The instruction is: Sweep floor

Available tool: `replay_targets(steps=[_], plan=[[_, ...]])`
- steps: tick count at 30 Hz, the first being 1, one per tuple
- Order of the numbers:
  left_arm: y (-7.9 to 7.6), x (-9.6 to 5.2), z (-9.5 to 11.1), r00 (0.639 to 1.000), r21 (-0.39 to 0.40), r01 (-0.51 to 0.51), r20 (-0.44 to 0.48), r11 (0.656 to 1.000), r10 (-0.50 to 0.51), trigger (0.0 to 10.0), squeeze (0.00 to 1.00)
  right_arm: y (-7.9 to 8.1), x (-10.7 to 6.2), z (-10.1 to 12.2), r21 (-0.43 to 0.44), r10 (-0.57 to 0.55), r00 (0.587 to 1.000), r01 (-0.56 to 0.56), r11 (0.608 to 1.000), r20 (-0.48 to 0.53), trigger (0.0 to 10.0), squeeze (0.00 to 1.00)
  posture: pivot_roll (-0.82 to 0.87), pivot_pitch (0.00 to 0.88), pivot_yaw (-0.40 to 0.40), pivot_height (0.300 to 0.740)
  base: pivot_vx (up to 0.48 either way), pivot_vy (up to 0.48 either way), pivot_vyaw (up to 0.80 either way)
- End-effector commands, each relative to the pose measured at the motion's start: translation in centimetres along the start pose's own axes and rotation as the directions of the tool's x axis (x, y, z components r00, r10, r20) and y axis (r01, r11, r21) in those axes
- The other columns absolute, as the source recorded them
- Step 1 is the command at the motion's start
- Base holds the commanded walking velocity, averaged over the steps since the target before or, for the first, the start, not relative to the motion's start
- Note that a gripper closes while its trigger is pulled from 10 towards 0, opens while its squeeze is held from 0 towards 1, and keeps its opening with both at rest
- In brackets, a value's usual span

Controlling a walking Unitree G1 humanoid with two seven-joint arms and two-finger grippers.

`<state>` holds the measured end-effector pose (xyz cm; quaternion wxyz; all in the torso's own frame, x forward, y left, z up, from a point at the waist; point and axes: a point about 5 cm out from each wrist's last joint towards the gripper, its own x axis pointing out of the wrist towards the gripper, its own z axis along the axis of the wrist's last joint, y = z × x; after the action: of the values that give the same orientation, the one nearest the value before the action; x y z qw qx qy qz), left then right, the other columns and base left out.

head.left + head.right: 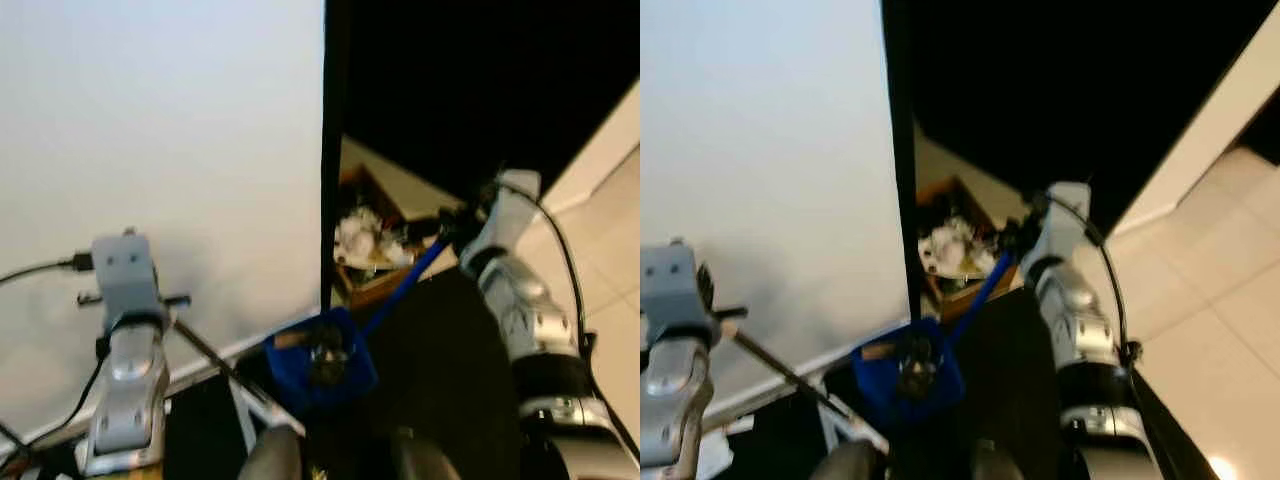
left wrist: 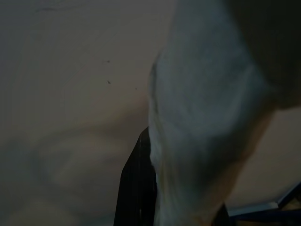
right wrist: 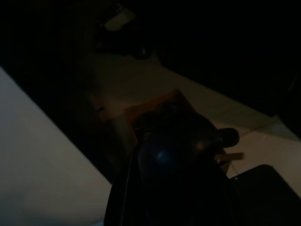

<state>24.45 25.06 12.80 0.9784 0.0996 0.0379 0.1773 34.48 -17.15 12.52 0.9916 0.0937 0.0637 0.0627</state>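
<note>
A blue dustpan [image 1: 320,365] hangs low in front of me with dark debris and a brown scrap in it. Its long blue handle [image 1: 405,285] rises to my right gripper [image 1: 452,224], which is shut on the handle's top end [image 3: 175,151]. On the left, my left gripper [image 1: 128,302] is shut on a thin broom handle [image 1: 205,350] that slants down toward the dustpan. In the left wrist view a pale blurred shape [image 2: 202,122] lies against one black finger [image 2: 136,188]. The broom's head is hidden.
An open brown box [image 1: 365,250] holding white crumpled rubbish stands just beyond the dustpan. A white wall [image 1: 150,150] fills the left, ending at a dark vertical edge [image 1: 333,150]. Pale tiled floor [image 1: 612,250] lies at the right, a black surface [image 1: 440,370] below.
</note>
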Motion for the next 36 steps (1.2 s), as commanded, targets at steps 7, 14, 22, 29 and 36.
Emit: replay_targets(steps=[7, 14, 22, 29, 36], plan=[[0.27, -0.14, -0.19, 1.0, 0.008, -0.011, -0.007, 1.0, 0.011, 10.0, 0.0, 0.62, 0.13, 0.45, 0.026, 0.018, 0.999, -0.019, 0.999, 0.03, 10.0, 0.0, 0.18, 0.101, -0.038, 0.74, 0.442, 0.0, 0.0], [0.09, -0.23, -0.11, 1.0, 0.016, -0.002, -0.001, 1.0, 0.002, 10.0, 0.0, 0.62, 0.11, 0.43, 0.027, 0.018, 0.999, -0.019, 0.999, 0.03, 10.0, 0.0, 0.18, 0.101, -0.037, 0.74, 0.402, -0.094, 0.0], [-0.11, -0.26, -0.07, 1.0, 0.02, 0.006, 0.004, 1.0, -0.006, 10.0, 0.0, 0.64, 0.11, 0.38, 0.028, 0.018, 0.999, -0.019, 0.999, 0.029, 10.0, 0.0, 0.18, 0.101, -0.037, 0.74, 0.316, -0.358, 0.0], [-0.18, -0.27, -0.07, 1.0, 0.021, 0.009, 0.003, 1.0, -0.009, 10.0, 0.0, 0.61, 0.09, 0.37, 0.029, 0.016, 0.999, -0.017, 0.999, 0.029, 10.0, 0.0, 0.18, 0.102, -0.036, 0.74, 0.311, -0.363, 0.0], [-0.21, -0.27, -0.11, 1.0, 0.015, 0.007, 0.0, 1.0, -0.007, 10.0, 0.0, 0.64, 0.1, 0.33, 0.029, 0.017, 0.999, -0.018, 0.999, 0.028, 10.0, 0.0, 0.18, 0.101, -0.036, 0.74, 0.321, -0.353, 0.0]])
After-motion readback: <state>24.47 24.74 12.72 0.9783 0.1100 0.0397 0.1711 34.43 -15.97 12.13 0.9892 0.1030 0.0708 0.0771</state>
